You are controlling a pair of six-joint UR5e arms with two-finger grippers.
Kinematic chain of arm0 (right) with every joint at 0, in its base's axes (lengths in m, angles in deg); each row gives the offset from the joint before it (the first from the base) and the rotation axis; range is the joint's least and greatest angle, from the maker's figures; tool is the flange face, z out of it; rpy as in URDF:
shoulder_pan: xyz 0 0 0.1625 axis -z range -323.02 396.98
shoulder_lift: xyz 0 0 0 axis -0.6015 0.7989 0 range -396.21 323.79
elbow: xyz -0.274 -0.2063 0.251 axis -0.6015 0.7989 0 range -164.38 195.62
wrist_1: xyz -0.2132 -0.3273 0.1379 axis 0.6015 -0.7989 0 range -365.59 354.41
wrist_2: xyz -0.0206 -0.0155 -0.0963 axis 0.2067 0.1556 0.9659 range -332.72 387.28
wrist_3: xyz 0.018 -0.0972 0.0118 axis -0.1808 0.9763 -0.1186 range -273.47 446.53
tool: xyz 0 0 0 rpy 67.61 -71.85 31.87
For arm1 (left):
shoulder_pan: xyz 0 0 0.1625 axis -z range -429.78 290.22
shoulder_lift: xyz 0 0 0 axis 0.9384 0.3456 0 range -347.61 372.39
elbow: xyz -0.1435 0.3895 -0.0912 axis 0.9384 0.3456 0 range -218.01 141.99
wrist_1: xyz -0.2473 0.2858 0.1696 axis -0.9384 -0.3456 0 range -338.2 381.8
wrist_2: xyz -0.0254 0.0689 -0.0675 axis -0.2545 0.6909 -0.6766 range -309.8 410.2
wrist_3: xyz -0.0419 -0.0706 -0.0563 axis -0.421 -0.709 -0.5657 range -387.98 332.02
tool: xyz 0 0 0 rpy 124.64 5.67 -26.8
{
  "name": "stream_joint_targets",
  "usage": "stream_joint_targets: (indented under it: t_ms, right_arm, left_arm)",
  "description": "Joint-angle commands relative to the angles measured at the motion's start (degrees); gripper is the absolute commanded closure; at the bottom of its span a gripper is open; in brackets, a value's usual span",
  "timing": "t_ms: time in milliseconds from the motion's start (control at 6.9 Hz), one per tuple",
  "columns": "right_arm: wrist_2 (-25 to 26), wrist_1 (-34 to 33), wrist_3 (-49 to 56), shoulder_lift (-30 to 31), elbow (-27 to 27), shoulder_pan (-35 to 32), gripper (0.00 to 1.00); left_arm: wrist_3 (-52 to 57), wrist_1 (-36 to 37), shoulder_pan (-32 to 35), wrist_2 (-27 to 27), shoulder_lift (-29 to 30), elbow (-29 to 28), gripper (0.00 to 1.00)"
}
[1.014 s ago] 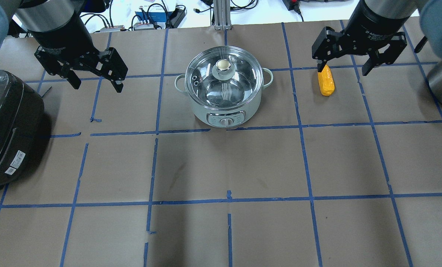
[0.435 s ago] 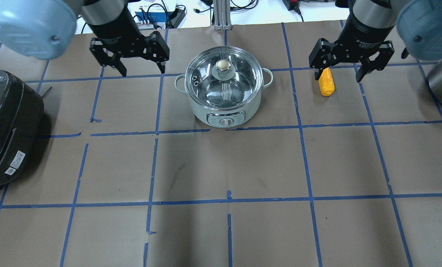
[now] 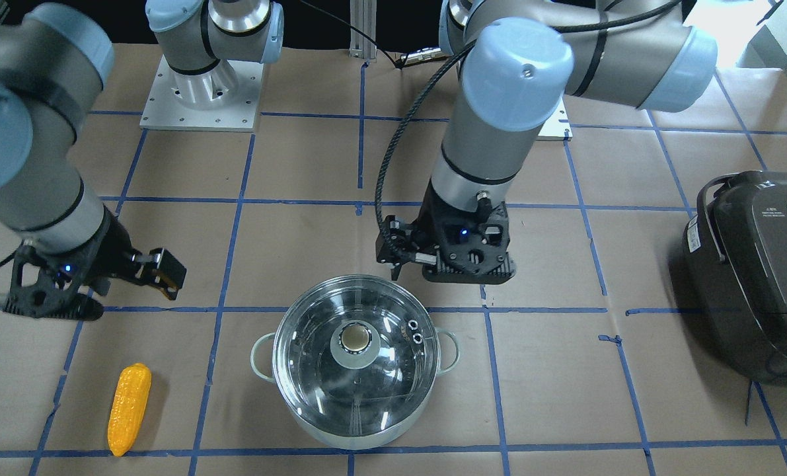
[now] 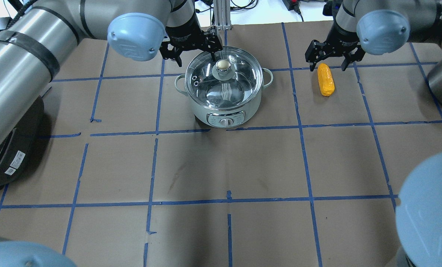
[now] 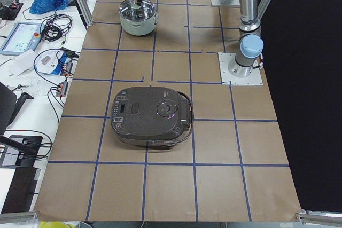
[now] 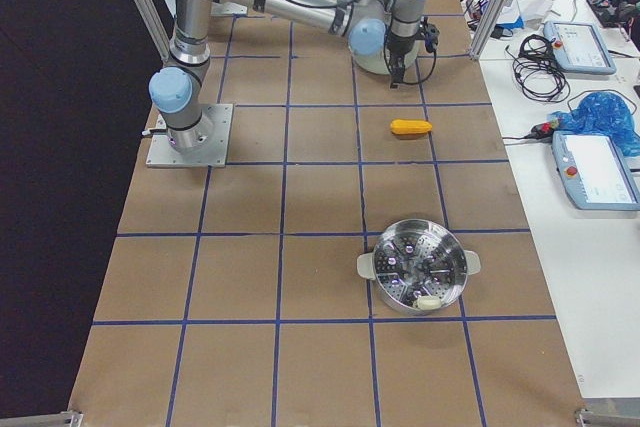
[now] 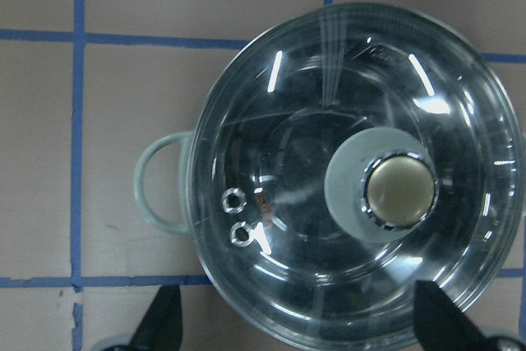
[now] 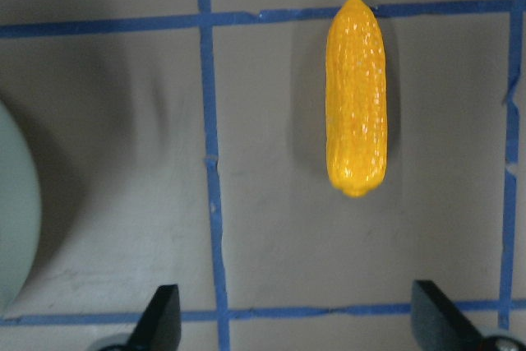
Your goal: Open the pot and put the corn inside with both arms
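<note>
Both arms: repositioned within the last second; each now works in the upper part of the overhead frame, closer to its target.
Left gripper [image 4: 193, 52]: has shifted from the upper left of the overhead frame to the far rim of the pot [image 4: 224, 111], upper centre. Its fingers are spread wide and hold nothing.
Lid [image 4: 221, 87]: still seated on the pot. The knob [image 4: 223, 65] is untouched. In the left wrist view the knob sits right of centre, so alignment is judged incomplete.
Right gripper [image 4: 327, 61]: has moved slightly left and now hangs over the far tip of the corn [image 4: 325, 79]. Its fingers are released and empty.
Corn: lies flat on the counter [image 4: 224, 167], upper right of the overhead frame, apart from the pot, position unchanged.
Task status: approach phase only. Judged remaining: centre on the knob, lift the lid, grasp the corn, place it inside.
</note>
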Motion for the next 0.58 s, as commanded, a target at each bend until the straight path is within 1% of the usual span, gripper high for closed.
stream_joint_targets:
  t_ms: [0, 145, 290, 435]
  right_arm:
    - [-0.07, -13.65, 3.98, -11.48, 0.65, 1.94, 0.03]
    - [0.02, -16.05, 6.68, -13.36, 0.56, 2.90, 0.11]
    - [-0.07, -16.07, 7.14, -13.72, -0.14, 3.26, 0.30]
    - [-0.07, -16.16, 6.54, -13.47, -1.01, 3.35, 0.67]
  left_arm:
    - [-3.99, 3.26, 2.41, -0.12, 6.35, -4.61, 0.00]
    - [-5.22, 4.16, 2.68, -0.12, 7.24, -4.62, 0.00]
    - [-5.32, 4.78, 3.03, -0.03, 8.03, -4.53, 0.00]
    - [-5.40, 5.48, 3.21, -0.03, 8.65, -4.44, 0.00]
